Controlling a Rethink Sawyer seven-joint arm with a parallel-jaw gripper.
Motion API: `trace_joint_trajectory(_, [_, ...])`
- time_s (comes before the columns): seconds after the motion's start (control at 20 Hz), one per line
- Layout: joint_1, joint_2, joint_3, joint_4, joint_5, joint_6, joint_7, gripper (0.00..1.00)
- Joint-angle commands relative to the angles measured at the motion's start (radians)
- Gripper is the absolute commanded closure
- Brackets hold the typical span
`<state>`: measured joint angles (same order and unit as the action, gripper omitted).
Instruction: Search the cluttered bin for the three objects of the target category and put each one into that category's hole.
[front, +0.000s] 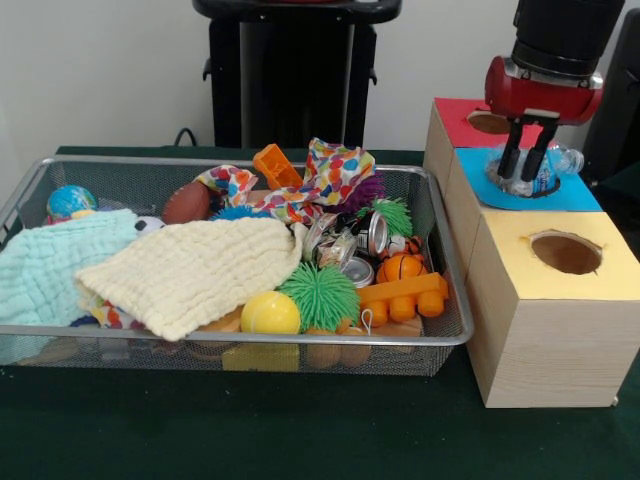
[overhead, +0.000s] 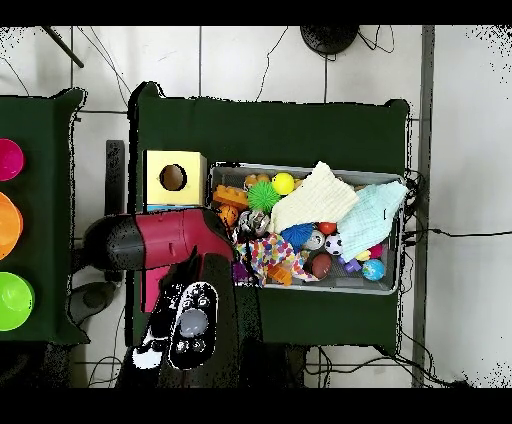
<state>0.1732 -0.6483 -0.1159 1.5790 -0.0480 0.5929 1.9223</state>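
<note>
Three wooden boxes stood in a row right of the basket (front: 240, 335) in the front view, yellow face nearest, blue next, red farthest. Nearest in the basket lay a yellow ball (front: 270, 314), a spiky green ball (front: 319, 294) and an orange plastic block (front: 405, 296). A cream cloth (front: 195, 272) covered the middle front, touching a pale green cloth (front: 50, 268) at the left. Behind these sat a few shiny round tins (front: 357, 268), a small basketball (front: 401, 267), a second spiky green ball (front: 393, 214), a brown football (front: 186, 203), a globe ball (front: 71, 201) and a spotted cloth (front: 330, 180) along the far side. No plastic wad could be made out among the clutter.

The yellow box (front: 555, 320) had its hole open. Over the blue box (front: 570, 195) the gripper (front: 525, 160) hung from the red arm (front: 545, 95), its two black fingers (front: 510, 155) reaching down at the hole, close together on a wad of clear plastic (front: 545, 172). The wad sat at the hole's mouth, part of it sticking out to the right of the fingers. The red box (front: 462, 122) lay beyond, partly hidden by the arm.

In the overhead view the arm covered the blue and red boxes
</note>
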Motion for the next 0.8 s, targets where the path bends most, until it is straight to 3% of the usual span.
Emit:
trace_joint_trajectory(0.05, [-0.022, 0.053, 0.020, -0.017, 0.030, -0.023, 0.179, 1.00])
trace_joint_trajectory(0.1, [-0.022, 0.052, 0.018, -0.018, 0.025, -0.019, 0.174, 1.00])
trace_joint_trajectory(0.15, [-0.026, 0.050, 0.022, -0.012, 0.034, -0.011, 0.176, 0.00])
trace_joint_trajectory(0.45, [-0.013, 0.050, -0.005, -0.014, 0.042, -0.024, 0.216, 0.00])
trace_joint_trajectory(0.8, [-0.024, 0.042, 0.012, -0.003, 0.040, -0.026, 0.190, 0.00])
